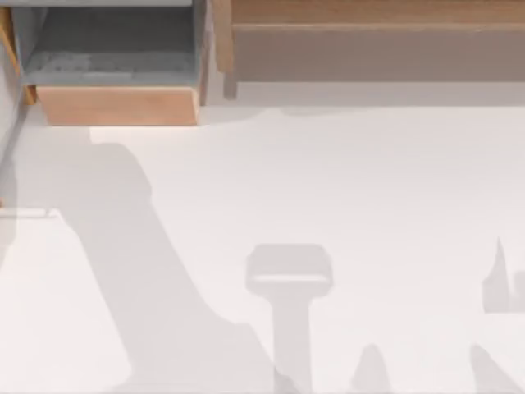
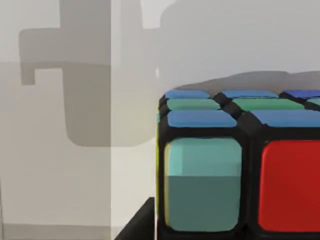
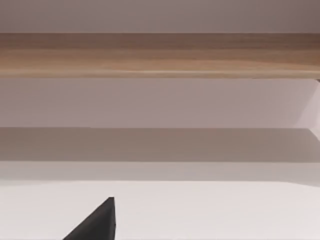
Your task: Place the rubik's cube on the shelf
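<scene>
The rubik's cube (image 2: 240, 165) fills the near field of the left wrist view, sitting right at the left hand, with a dark sliver of finger (image 2: 137, 225) at its lower corner; whether that hand is spread around it or pinching it I cannot tell. The cube appears close to the wrist camera and above the pale table (image 1: 262, 205), though its place relative to the shelf (image 1: 369, 33) cannot be read from here. The shelf runs as a long light-brown ledge with a grey-brown panel beneath, and just beside it stands a smaller wooden box (image 1: 119, 103) with a grey interior. The right wrist view faces the shelf's wooden edge (image 3: 160, 52), with one dark fingertip (image 3: 97, 222) of the right hand low in view; its spread cannot be told either. The cube will likely handle as a light, rigid block with smooth, somewhat slippery stickers, so flat opposite faces are the best hold, squarely across the middle rather than on corners. Being a cube, it has no long axis; it sits level, blue and green stickers up, a teal and a red sticker facing the camera.
</scene>
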Controlling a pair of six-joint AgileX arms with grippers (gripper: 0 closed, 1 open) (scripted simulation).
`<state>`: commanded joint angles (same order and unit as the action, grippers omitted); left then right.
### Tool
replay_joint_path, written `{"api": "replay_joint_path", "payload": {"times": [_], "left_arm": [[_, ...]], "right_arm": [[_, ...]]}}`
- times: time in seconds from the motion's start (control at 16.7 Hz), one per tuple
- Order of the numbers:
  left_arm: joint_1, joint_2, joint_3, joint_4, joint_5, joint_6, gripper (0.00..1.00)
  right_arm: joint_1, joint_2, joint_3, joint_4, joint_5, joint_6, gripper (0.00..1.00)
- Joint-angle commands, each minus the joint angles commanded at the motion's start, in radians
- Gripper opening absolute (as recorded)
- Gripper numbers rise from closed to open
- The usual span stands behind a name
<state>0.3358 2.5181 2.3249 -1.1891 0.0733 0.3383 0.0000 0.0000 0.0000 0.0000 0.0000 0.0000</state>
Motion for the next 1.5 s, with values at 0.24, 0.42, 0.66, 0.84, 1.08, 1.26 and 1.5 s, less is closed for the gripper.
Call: {"api": "replay_joint_path", "payload": {"times": [0.24,0.42,0.66,0.84,1.08,1.26,1.5], "left_arm": [[0.004,-0.002,0.000,-0.003,0.000,0.001,0.00],[0.013,-0.008,0.019,-0.052,0.008,-0.005,0.00],[0.018,-0.012,0.084,-0.126,0.017,-0.010,0.00],[0.008,0.011,0.147,-0.144,0.008,-0.005,0.00],[0.002,0.027,0.172,-0.144,0.000,0.001,0.00],[0.006,0.024,0.169,-0.143,0.000,0.003,0.00],[-0.017,-0.056,0.120,-0.159,-0.057,-0.004,0.00]], "right_arm": [[0.000,0.000,0.000,0.000,0.000,0.000,1.00],[0.000,0.000,0.000,0.000,0.000,0.000,1.00],[0.000,0.000,0.000,0.000,0.000,0.000,1.00],[0.000,0.000,0.000,0.000,0.000,0.000,1.00],[0.000,0.000,0.000,0.000,0.000,0.000,1.00],[0.000,0.000,0.000,0.000,0.000,0.000,1.00],[0.000,0.000,0.000,0.000,0.000,0.000,1.00]]}}
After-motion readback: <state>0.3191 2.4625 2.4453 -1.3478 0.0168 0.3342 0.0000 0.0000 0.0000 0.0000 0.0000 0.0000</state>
